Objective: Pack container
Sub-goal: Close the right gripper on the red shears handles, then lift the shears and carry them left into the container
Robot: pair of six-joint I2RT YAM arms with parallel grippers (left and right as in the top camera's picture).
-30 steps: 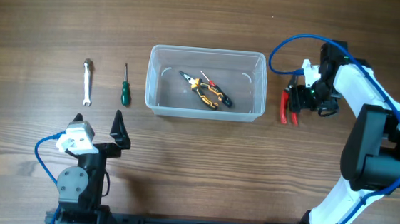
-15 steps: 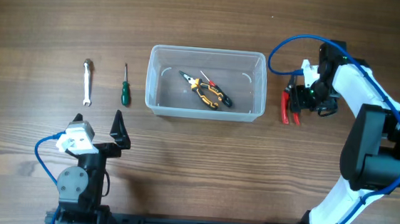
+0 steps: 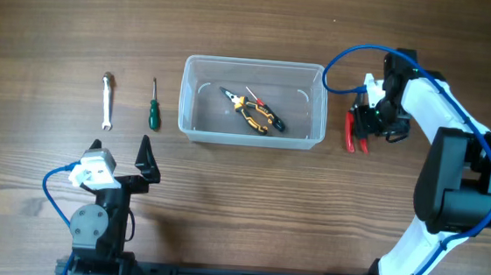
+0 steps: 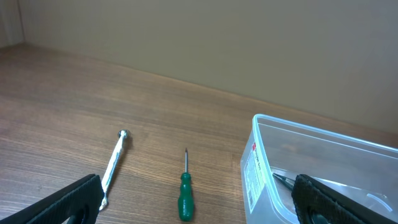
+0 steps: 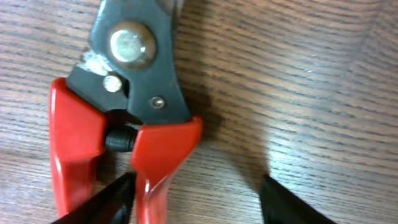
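Observation:
The clear container (image 3: 256, 64) stands mid-table, and its near corner shows in the left wrist view (image 4: 261, 155). Inside lie yellow-and-black pliers (image 3: 256, 114) and a small red-tipped screwdriver (image 3: 253, 96). Red-handled cutters (image 3: 352, 135) lie on the wood just right of the container. My right gripper (image 3: 366, 121) hangs low over them. Up close, the cutters (image 5: 149, 93) have one red handle between my open right gripper's (image 5: 196, 202) fingers. That handle lies against the left finger (image 5: 109, 199), with a gap to the other. My left gripper (image 3: 121, 156) rests wide open near the front left.
A green-handled screwdriver (image 3: 153, 111) and a silver wrench (image 3: 106, 100) lie side by side left of the container. Both also show ahead of the left gripper, the screwdriver (image 4: 185, 196) and the wrench (image 4: 114, 163). A blue cable loops above the right arm (image 3: 344, 62).
The right wrist has stayed over the red cutters and its fingers have narrowed. The left arm and the other tools have not moved.

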